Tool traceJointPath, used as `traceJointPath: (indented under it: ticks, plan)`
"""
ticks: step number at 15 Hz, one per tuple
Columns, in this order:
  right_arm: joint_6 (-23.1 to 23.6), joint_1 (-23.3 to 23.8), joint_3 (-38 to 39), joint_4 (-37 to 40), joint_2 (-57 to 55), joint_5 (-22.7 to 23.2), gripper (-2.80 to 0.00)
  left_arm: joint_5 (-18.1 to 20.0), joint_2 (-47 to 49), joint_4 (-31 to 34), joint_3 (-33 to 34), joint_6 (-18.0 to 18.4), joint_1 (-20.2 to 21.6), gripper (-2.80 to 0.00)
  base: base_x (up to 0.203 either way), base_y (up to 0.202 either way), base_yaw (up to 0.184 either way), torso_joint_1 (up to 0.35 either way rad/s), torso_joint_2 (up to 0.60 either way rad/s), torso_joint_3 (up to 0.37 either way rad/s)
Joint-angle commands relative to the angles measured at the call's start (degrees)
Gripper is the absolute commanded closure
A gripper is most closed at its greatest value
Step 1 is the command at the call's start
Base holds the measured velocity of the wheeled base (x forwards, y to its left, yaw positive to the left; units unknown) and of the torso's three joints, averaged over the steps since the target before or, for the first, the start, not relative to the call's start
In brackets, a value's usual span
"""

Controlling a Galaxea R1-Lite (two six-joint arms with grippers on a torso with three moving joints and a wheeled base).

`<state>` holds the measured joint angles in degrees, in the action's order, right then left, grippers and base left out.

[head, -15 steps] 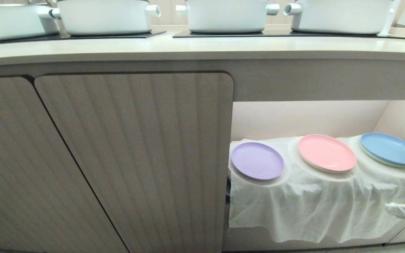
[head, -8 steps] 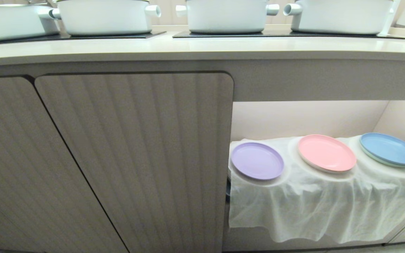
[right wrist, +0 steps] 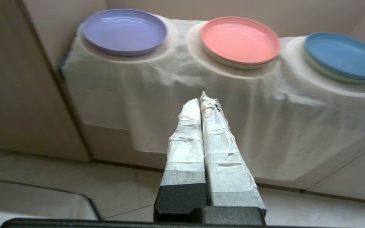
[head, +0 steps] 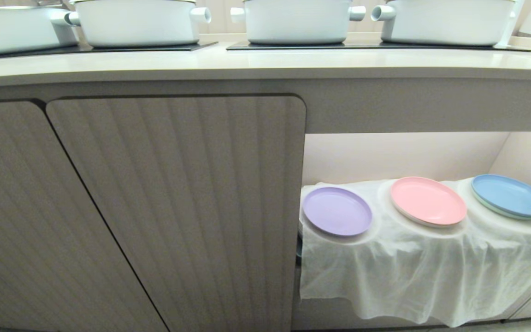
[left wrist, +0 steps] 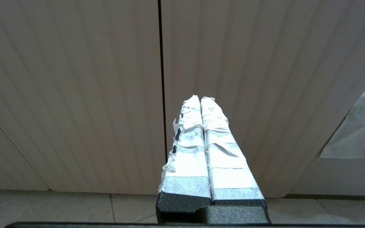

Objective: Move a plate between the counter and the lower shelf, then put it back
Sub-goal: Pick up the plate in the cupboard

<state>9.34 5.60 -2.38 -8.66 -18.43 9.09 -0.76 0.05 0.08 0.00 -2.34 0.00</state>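
Upper left of the right wrist frame, the plate (right wrist: 124,31) sits on the shelf (right wrist: 182,95) cloth, up-left of the right pincer (right wrist: 201,100), closed and empty. Left pincer (left wrist: 200,98) faces doors, also closed.

No text, label, brand, number or sign could be read anywhere in the views.
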Motion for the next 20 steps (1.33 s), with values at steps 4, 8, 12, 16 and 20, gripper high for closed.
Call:
traceJointPath:
  ticks: [4,8,12,16,20]
  plan:
    - [0.64,-3.52,2.3,2.34,4.61,-1.23,0.0,-0.03,0.04,0.01,0.0,-0.03,0.09,0.0,0.0,0.0,0.0,0.0,0.0,0.0]
    - [0.05,-4.73,2.34,6.6,10.32,-5.3,0.0,-0.03,0.04,0.01,0.0,-0.03,0.09,0.0,0.0,0.0,0.0,0.0,0.0,0.0]
    - [-1.83,-5.33,2.38,8.82,18.43,-5.57,0.0,-0.03,0.04,0.01,0.0,-0.03,0.0,0.0,0.0,0.0,0.0,0.0,0.0,0.0]
    - [-2.66,-5.25,2.12,9.5,18.43,-5.84,0.0,-0.03,0.04,0.01,0.0,-0.03,0.05,0.0,0.0,0.0,0.0,0.0,0.0,0.0]
    - [-2.74,-5.32,2.29,9.01,18.43,-5.66,0.0,-0.03,0.04,0.01,0.0,-0.03,0.02,0.0,0.0,0.0,0.0,0.0,0.0,0.0]
